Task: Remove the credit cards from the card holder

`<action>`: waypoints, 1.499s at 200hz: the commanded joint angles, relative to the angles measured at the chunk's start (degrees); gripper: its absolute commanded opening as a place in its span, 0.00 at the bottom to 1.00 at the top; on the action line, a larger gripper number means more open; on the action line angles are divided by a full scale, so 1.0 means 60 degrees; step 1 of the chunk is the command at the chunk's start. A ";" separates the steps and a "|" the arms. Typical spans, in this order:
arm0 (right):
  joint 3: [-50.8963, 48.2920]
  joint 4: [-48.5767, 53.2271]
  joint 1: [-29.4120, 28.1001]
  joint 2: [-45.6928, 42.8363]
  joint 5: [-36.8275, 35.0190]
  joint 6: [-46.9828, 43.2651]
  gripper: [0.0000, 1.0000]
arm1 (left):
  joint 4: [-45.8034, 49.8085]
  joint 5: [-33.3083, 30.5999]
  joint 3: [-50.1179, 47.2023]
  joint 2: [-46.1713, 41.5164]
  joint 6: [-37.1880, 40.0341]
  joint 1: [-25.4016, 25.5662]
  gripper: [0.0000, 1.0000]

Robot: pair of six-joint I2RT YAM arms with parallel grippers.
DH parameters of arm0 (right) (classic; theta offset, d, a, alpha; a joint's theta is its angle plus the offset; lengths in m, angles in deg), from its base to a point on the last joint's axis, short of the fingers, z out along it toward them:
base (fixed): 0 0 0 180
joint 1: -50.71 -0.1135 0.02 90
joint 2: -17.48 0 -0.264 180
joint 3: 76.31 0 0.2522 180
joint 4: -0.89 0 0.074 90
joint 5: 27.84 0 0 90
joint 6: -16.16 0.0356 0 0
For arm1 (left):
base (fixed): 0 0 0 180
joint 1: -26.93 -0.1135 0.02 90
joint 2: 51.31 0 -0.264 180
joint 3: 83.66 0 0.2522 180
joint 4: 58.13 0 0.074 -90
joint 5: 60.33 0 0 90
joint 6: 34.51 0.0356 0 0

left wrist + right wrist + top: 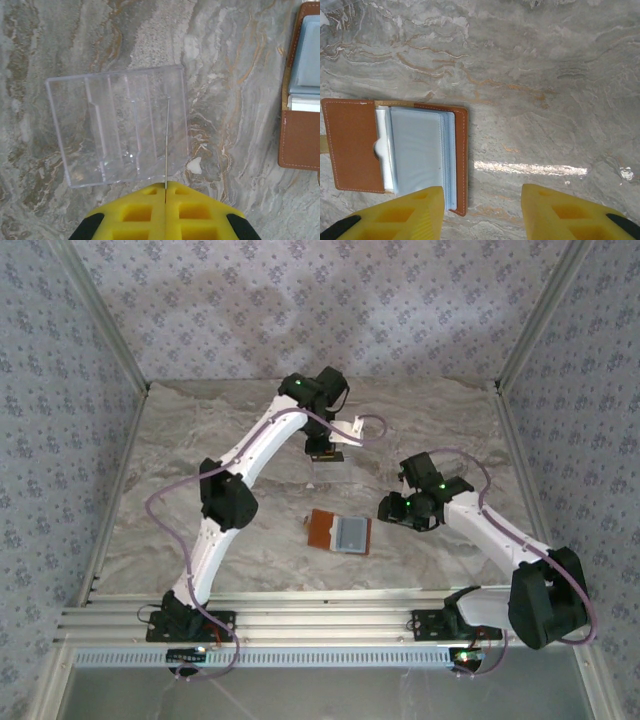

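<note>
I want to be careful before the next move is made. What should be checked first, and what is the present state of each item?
1. Left gripper is shut on the thin edge-on card: ok.
2. That card is lined up over the clear ridged plastic tray: ok.
3. Height of the card above the tray: cannot tell.
4. The tan-brown leather card holder lies open and flat on the grey marble table: ok.
5. All cards are out of the holder: not ok, a white card sits in its pocket.
6. Right gripper is open and holds nothing, at the holder's edge: ok.
</note>
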 commanded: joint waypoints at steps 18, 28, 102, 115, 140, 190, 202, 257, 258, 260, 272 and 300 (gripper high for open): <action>-0.0161 -0.0109 0.0069 0.0206 0.0062 0.0078 0.46 | 0.0376 0.0217 0.0423 0.0327 0.0382 -0.0003 0.00; -0.0143 -0.0109 0.0085 0.0283 0.0104 0.0063 0.46 | 0.0220 0.0208 0.0424 0.0399 0.0320 -0.0003 0.00; -0.0121 -0.0285 0.0178 0.0767 0.0305 0.0004 0.46 | -0.0270 0.0306 0.0742 0.0950 0.0081 -0.0010 0.00; -0.0121 -0.0287 0.0187 0.0798 0.0303 -0.0010 0.46 | -0.0353 0.0308 0.0746 0.1008 0.0088 0.0002 0.00; -0.0151 -0.0306 0.0217 0.0819 0.0298 -0.0010 0.46 | -0.0451 0.0223 0.0793 0.1172 -0.0013 -0.0007 0.00; -0.0176 -0.0305 0.0247 0.0918 0.0297 -0.0042 0.46 | -0.0363 0.0226 0.0941 0.1557 -0.0211 0.0001 0.00; -0.0176 -0.0307 0.0265 0.0918 0.0304 -0.0044 0.46 | -0.0308 0.0287 0.0953 0.1640 -0.0232 0.0015 0.00; -0.0250 -0.0574 0.0270 0.0977 0.0276 -0.0026 0.46 | 0.0221 0.0573 0.1114 0.1865 -0.0319 0.0043 0.00; -0.0248 -0.0587 0.0279 0.0977 0.0291 -0.0025 0.46 | 0.0244 0.0578 0.1120 0.1867 -0.0320 0.0045 0.00; -0.0253 -0.0591 0.0280 0.0977 0.0291 -0.0025 0.46 | 0.0283 0.0600 0.1133 0.1880 -0.0332 0.0046 0.00; -0.0250 -0.0618 0.0276 0.0990 0.0275 -0.0025 0.46 | 0.0536 0.0732 0.1224 0.1926 -0.0350 0.0080 0.00; -0.0261 -0.0654 0.0283 0.0992 0.0276 -0.0001 0.46 | 0.0985 0.0889 0.1247 0.2028 -0.0380 0.0120 0.00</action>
